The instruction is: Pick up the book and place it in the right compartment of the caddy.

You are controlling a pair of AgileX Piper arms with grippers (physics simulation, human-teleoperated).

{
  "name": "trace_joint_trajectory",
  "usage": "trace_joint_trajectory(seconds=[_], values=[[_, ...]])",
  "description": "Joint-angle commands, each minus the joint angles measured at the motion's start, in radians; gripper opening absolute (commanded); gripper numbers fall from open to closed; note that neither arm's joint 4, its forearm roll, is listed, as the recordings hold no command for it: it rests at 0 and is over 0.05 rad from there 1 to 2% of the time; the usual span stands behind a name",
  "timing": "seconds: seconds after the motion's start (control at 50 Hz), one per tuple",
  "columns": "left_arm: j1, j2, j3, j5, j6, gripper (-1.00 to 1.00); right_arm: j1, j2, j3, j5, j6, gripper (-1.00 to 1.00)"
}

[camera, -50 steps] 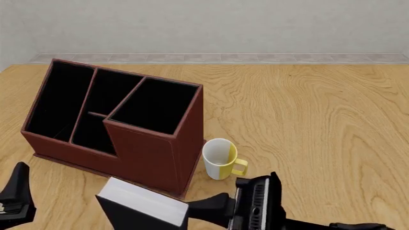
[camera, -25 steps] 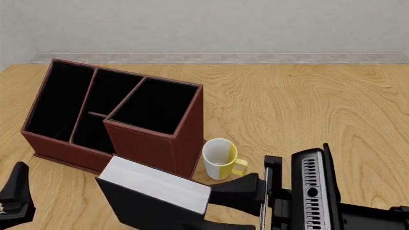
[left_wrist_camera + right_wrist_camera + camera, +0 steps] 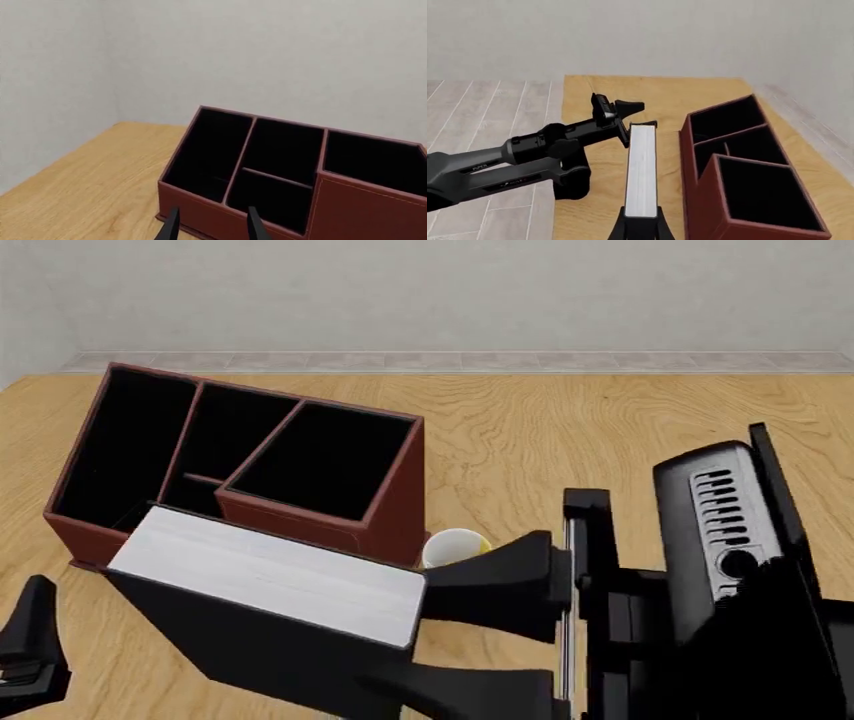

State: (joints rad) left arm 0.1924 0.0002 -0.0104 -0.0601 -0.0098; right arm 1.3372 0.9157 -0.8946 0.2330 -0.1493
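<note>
Book held off table, white page block up, in front of caddy, near table's front-left edge. Caddy near table's back-left corner, big right compartment vacant. Right gripper clamped on book's end. Left gripper parted, idle, holding nothing. Mug just beside caddy's right wall. Step: carry phase. Next, likely: raise book over right compartment, align with opening, lower in.

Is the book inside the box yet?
No, not yet. The right claw holds the book in the air beside the caddy; its right compartment is empty.
</note>
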Motion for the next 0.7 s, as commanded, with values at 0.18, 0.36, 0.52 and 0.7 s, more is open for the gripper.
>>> trace_joint_trajectory(seconds=[0.18,0.36,0.52,0.7], values=[[0.005,0.000,-0.006,0.000,0.003,1.00,0.021,0.037,-0.215,0.130,-0.027,-1.00],[0.007,0.000,-0.010,0.004,-0.001,1.00,0.024,0.062,-0.282,0.169,-0.039,-1.00],[0.008,0.000,-0.010,0.002,-0.004,1.00,0.025,0.100,-0.396,0.235,-0.046,-1.00],[0.017,0.000,-0.005,-0.005,-0.008,1.00,0.027,0.132,-0.488,0.277,-0.046,-1.00]])
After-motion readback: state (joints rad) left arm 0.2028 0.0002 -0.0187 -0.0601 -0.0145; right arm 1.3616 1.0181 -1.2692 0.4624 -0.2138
